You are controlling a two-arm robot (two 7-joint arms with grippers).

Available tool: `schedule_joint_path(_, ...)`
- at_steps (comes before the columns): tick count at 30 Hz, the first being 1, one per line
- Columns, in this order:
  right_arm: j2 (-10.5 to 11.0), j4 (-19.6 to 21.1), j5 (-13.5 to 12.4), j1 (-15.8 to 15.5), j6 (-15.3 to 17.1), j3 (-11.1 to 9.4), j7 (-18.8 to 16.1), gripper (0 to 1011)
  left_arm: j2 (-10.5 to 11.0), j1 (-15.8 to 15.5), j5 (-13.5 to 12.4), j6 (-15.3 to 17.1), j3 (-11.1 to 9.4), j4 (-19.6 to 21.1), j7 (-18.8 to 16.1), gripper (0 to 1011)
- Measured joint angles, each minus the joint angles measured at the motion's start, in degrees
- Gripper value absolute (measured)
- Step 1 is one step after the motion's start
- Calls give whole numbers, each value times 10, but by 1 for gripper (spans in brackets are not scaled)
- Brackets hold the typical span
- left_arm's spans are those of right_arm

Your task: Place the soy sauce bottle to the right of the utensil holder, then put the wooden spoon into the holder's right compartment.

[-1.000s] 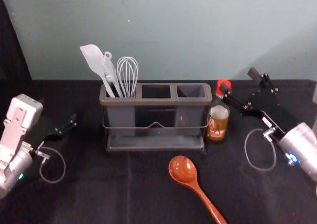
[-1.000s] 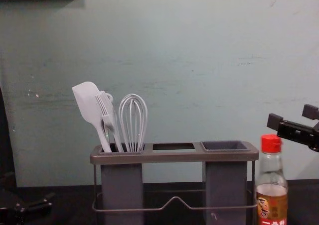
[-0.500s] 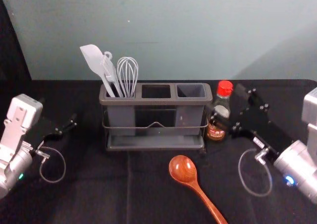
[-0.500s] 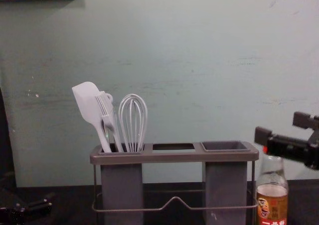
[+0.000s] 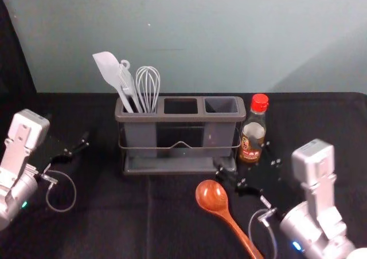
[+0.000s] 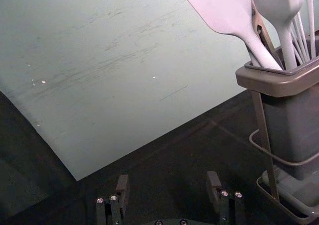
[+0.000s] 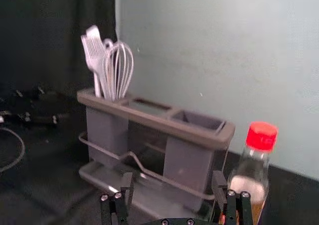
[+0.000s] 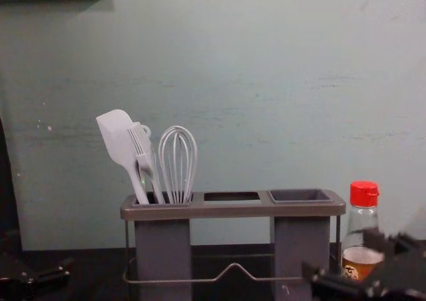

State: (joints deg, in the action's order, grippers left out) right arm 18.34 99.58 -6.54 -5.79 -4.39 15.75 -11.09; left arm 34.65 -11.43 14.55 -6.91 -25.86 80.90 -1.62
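In the head view my right gripper is low in front of the holder's right end, between the spoon bowl and the soy sauce bottle. The bottle stands upright just right of the utensil holder. My right gripper is open in its wrist view, with the red-capped bottle beyond one finger. The wooden spoon lies in front of the holder, its handle running toward the near right. The right compartment is empty. My left gripper stays parked at the left, open in its wrist view.
A white spatula, a brush and a whisk stand in the holder's left compartment. The middle compartment holds nothing. Behind the black-covered table rises a pale green wall.
From above and beside the bottle's cap, my right gripper has come down and nearer the spoon, uncovering the cap. The bottle, spoon and left arm stand as before.
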Motion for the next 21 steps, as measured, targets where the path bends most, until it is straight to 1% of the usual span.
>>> schedule_joint_path(1,-8,-4,12,-3,5,4,10,1002,0,0,0,0,0,0,0,1011)
schedule_joint_path(3,-16,-9,23,-5,10,8,19,1003,0,0,0,0,0,0,0,1012)
schedule_joint_path(6,-26,-17,35,-6,18,14,24,1003,0,0,0,0,0,0,0,1011)
schedule_joint_path(11,-34,-24,40,-9,26,17,18,1003,0,0,0,0,0,0,0,1011)
schedule_joint_path(15,-34,-25,41,-10,28,17,1,1002,0,0,0,0,0,0,0,1012)
schedule_joint_path(21,-34,-25,41,-10,28,17,1,1003,0,0,0,0,0,0,0,1011)
